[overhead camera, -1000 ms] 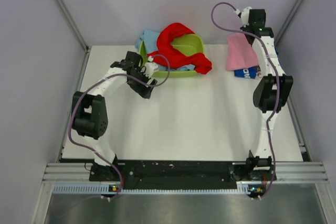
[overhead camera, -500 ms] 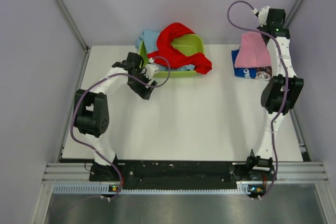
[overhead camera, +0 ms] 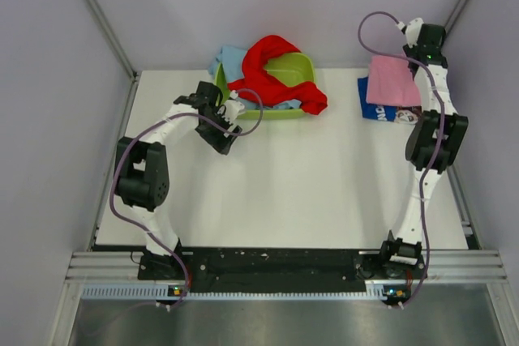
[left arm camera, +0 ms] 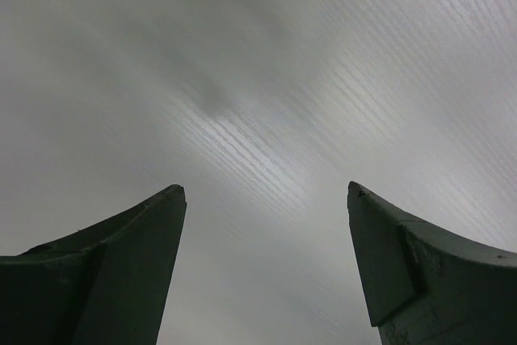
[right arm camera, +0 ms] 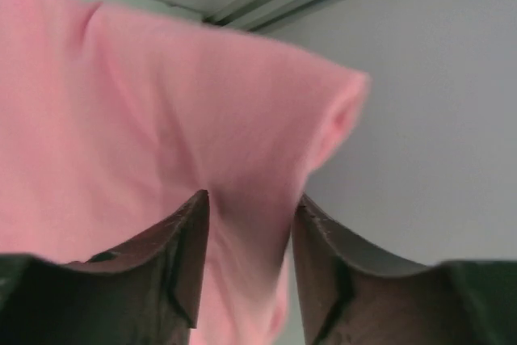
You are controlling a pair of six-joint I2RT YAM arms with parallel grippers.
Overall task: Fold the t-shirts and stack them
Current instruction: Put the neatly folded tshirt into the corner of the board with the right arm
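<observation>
A pink t-shirt (overhead camera: pixel 392 80) lies folded on a navy t-shirt (overhead camera: pixel 379 111) with white lettering at the table's far right. My right gripper (overhead camera: pixel 412 56) is at the pink shirt's far right edge. In the right wrist view its jaws (right arm camera: pixel 249 199) stand apart, with a fold of the pink cloth (right arm camera: pixel 161 119) loose between them. A red t-shirt (overhead camera: pixel 268 62) drapes over a lime green tub (overhead camera: pixel 300 70), and a light blue t-shirt (overhead camera: pixel 229 58) lies behind it. My left gripper (overhead camera: pixel 225 140) hangs open and empty over bare table (left arm camera: pixel 266 199), in front of the tub's left end.
Grey walls and metal frame rails close in the table on the left, right and back. The right rail runs close beside the right arm (overhead camera: pixel 434 139). The white tabletop (overhead camera: pixel 300 184) stretches between the two arms.
My right arm carried the pink t-shirt to the right and set it down on the navy one, and its jaws have parted. The left arm has barely moved.
</observation>
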